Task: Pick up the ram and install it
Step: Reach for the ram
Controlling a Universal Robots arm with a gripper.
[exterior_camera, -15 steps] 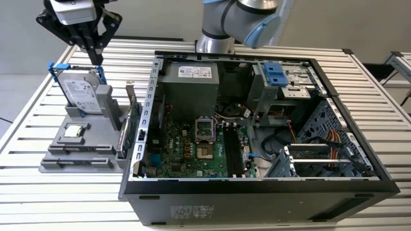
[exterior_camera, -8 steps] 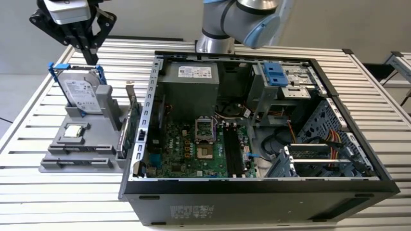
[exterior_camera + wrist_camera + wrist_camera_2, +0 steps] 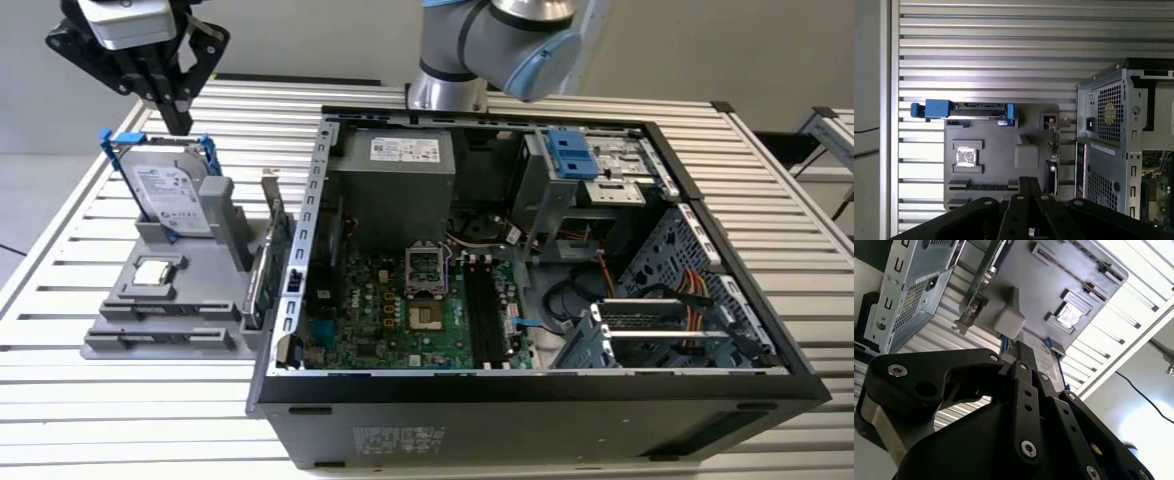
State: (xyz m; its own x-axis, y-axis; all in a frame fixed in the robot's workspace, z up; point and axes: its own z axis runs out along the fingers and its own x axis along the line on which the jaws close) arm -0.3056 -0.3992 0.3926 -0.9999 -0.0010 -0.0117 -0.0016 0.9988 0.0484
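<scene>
The ram (image 3: pixel 986 186) is a thin dark strip lying in a groove of the grey holder (image 3: pixel 999 160), just past the silver chip (image 3: pixel 965 157). It shows as a dark line on the holder (image 3: pixel 171 312) in the exterior view and as a long strip (image 3: pixel 1059 267) in the second wrist view. My gripper (image 3: pixel 178 122) hangs high above the holder's far end, over the hard drive (image 3: pixel 171 195), fingers pointing down. It is shut (image 3: pixel 1029 184) with nothing between the fingers (image 3: pixel 1023 347). The black memory slots (image 3: pixel 483 318) run along the motherboard inside the open computer case (image 3: pixel 534 385).
On the holder a green card with a metal bracket (image 3: pixel 274 255) stands upright next to the case wall. The hard drive has a blue carrier (image 3: pixel 961 110). The power supply (image 3: pixel 394 190) and drive cage (image 3: pixel 587 165) stand in the case. The slatted metal table (image 3: pixel 107 420) lies all around.
</scene>
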